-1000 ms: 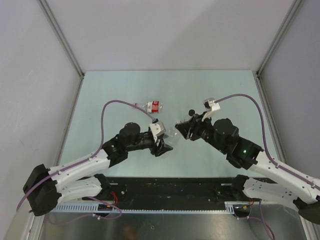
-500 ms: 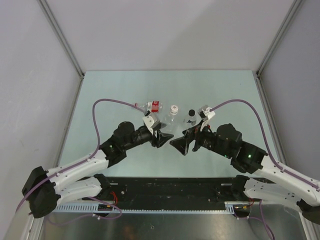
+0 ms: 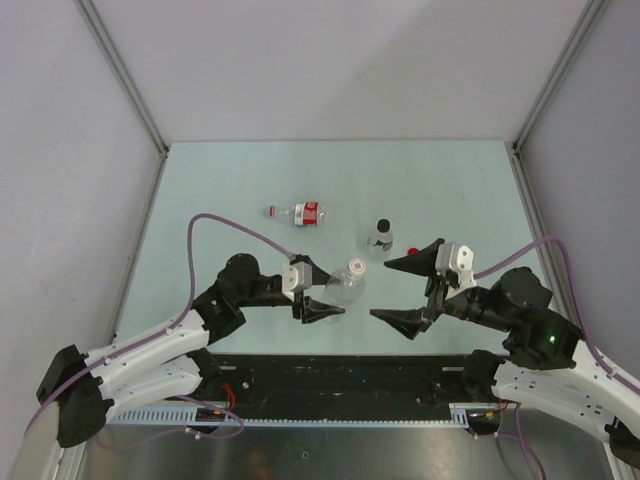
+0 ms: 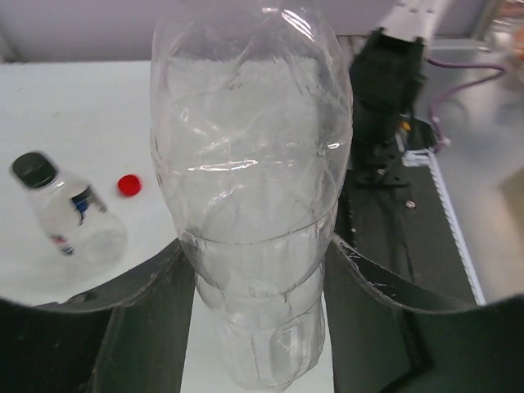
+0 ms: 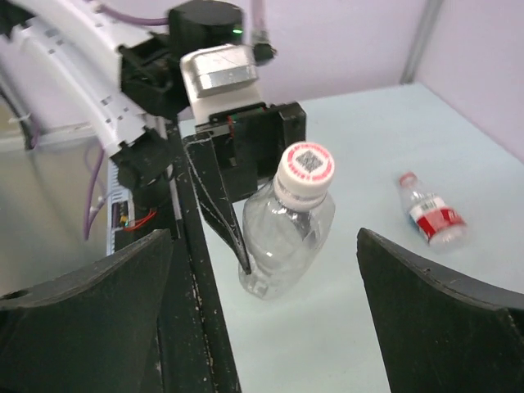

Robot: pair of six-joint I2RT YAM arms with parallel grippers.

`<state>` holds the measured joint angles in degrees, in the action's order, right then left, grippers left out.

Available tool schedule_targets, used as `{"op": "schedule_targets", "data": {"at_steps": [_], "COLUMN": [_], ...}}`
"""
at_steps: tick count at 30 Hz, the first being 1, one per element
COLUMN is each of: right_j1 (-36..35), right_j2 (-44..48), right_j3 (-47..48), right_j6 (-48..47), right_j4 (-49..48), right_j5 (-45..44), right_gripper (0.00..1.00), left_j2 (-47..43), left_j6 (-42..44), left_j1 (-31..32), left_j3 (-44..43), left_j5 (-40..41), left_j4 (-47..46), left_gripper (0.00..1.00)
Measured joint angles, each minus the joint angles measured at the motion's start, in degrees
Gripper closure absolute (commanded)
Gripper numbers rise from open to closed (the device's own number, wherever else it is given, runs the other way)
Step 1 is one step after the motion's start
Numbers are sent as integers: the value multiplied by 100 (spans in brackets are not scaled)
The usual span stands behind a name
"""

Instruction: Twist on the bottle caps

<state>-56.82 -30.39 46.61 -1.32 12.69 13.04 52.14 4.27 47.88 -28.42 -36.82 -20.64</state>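
You are about two thirds through, by my reading. Your left claw [image 3: 332,293] is clamped around the body of a clear bottle [image 3: 345,288] at 6 o'clock on the surface [image 3: 220,190]. The bottle is tilted, and a white cap [image 5: 304,168] sits on its neck. Whether that cap is turned fully tight, or whether the bottle's base touches the surface, cannot be told from here. Your right claw [image 3: 379,289] is spread wide with nothing in it. It faces the held bottle from 3 o'clock and is apart from the cap.

A second bottle [image 3: 380,237] stands upright at 1 o'clock from the held one, with a black cap [image 4: 33,168] already on it.

That leaves the third bottle [image 3: 300,212], the one with the red-and-white label. It lies on its side at 11 o'clock from the held bottle, neck toward 9 o'clock. Its neck is small to read, but it looks to me to have a red cap on it, and another red cap [image 3: 413,247] lies loose on the surface at 3 o'clock from the black-capped bottle, just beside your right claw's far finger.

Two things stand in your way. Your left claw is occupied, so the held bottle likely has to be set down before you can stand the lying one up. The black-capped bottle also sits between the loose red cap and the lying bottle, and a thin-walled bottle like that would tip easily if you sweep across.
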Motion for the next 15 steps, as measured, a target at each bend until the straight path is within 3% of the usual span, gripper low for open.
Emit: {"op": "schedule_targets", "data": {"at_steps": [8, 15], "right_j1": [149, 170], "right_j2": [-90, -459], "right_j3": [-63, -81], "right_j6": [-756, -868], "right_j4": [-105, -452], "right_j5": [1292, 1792], "right_gripper": [11, 22], "left_j2": [4, 83], "left_j6": [546, 782], "left_j1": [0, 0], "left_j3": [96, 96], "left_j5": [-1462, -1952], "left_j4": [-24, 66], "left_gripper": [100, 100]}}
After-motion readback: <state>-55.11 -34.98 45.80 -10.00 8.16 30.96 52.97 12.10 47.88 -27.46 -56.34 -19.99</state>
